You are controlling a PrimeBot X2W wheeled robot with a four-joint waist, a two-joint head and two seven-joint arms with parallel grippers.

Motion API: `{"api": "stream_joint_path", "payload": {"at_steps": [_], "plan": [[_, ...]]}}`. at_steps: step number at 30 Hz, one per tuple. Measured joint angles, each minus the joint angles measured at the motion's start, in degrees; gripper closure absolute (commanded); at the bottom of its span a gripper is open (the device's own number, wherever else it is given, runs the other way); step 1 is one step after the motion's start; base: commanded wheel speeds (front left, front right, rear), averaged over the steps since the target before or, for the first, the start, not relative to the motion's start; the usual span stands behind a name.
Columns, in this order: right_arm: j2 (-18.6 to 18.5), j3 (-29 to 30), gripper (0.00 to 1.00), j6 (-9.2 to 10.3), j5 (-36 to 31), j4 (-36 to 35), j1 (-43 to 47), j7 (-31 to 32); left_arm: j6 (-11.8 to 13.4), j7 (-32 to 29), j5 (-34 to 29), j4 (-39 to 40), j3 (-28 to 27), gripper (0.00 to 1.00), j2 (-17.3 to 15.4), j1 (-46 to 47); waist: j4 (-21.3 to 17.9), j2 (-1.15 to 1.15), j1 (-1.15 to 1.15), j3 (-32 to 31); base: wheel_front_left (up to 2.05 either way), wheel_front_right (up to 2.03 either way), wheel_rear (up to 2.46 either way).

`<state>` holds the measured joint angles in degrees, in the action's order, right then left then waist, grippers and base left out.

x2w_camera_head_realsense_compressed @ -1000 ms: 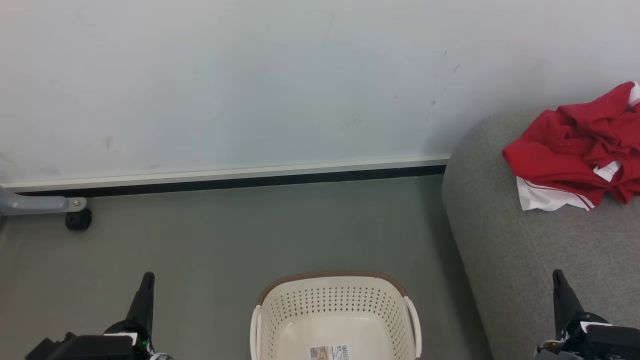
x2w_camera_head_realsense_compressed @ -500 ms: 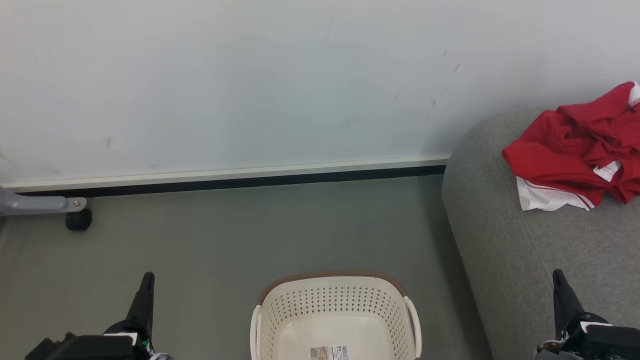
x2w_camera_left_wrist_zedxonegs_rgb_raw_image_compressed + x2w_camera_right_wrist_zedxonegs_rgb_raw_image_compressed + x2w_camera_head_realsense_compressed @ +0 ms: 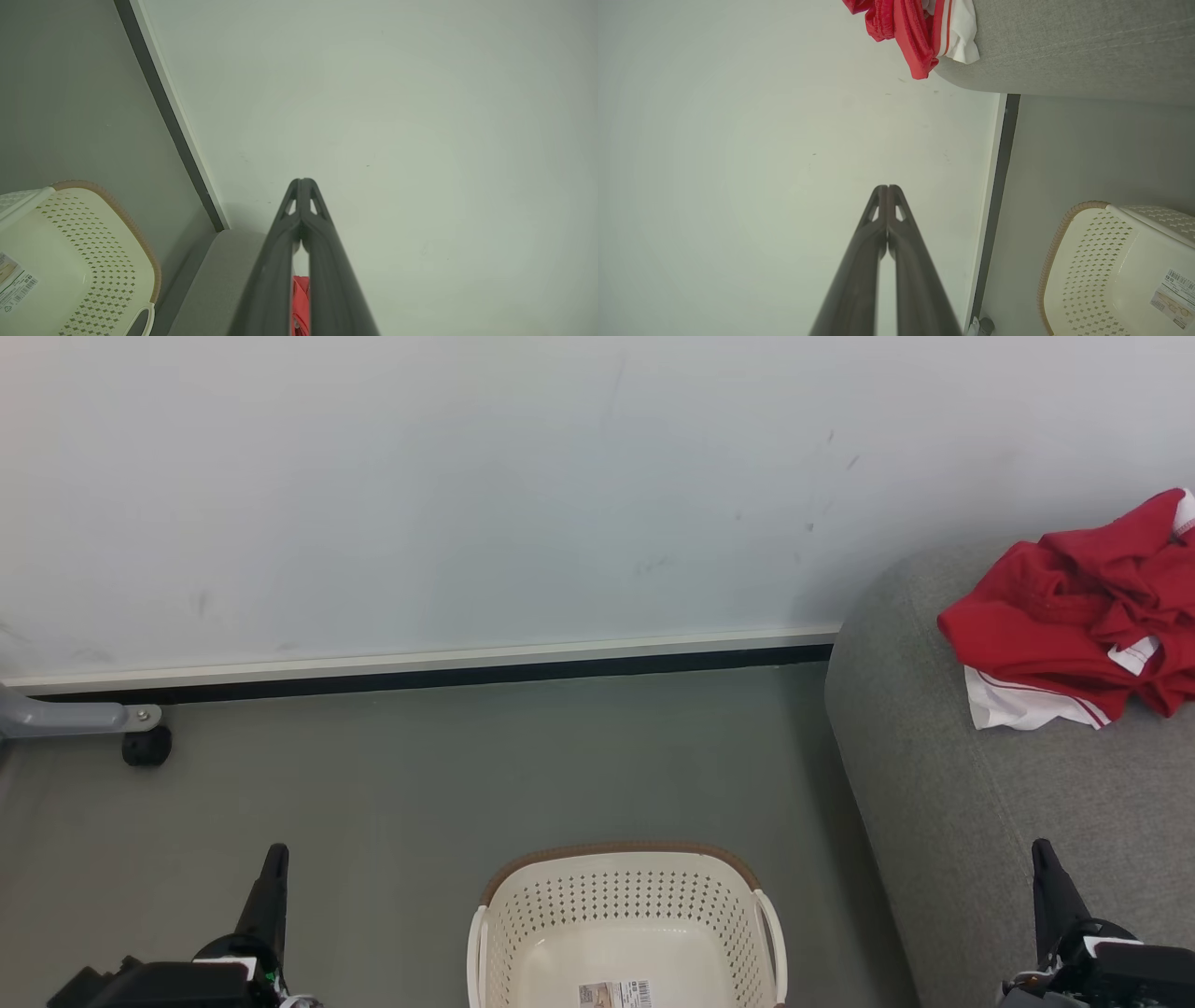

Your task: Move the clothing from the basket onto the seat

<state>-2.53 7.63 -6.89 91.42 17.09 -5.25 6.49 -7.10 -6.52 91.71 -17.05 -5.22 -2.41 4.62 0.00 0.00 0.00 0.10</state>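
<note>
Right pincer tips together, facing wall; red clothing heaped on seat; basket on floor.

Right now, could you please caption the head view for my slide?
Empty cream perforated plastic basket beside the grey upholstered seat, which bears the crumpled red-and-white clothing.

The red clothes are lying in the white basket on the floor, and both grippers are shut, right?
Not quite. The head view shows the red clothes lying on the grey sofa seat, not in the white basket on the floor. The left gripper and right gripper are indeed shut.
</note>
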Motion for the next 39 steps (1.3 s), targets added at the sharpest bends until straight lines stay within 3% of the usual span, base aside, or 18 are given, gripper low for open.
{"api": "stream_joint_path", "payload": {"at_steps": [39], "plan": [[0.0, 0.0, 1.0, -0.01, 0.0, 0.0, 0.0, 0.0, 0.0, 0.0, 0.0, 0.0, 0.0, 1.0, 0.0, 0.0, 0.0, 0.0, 0.0, 0.0, 0.0, 0.0, 0.0]]}}
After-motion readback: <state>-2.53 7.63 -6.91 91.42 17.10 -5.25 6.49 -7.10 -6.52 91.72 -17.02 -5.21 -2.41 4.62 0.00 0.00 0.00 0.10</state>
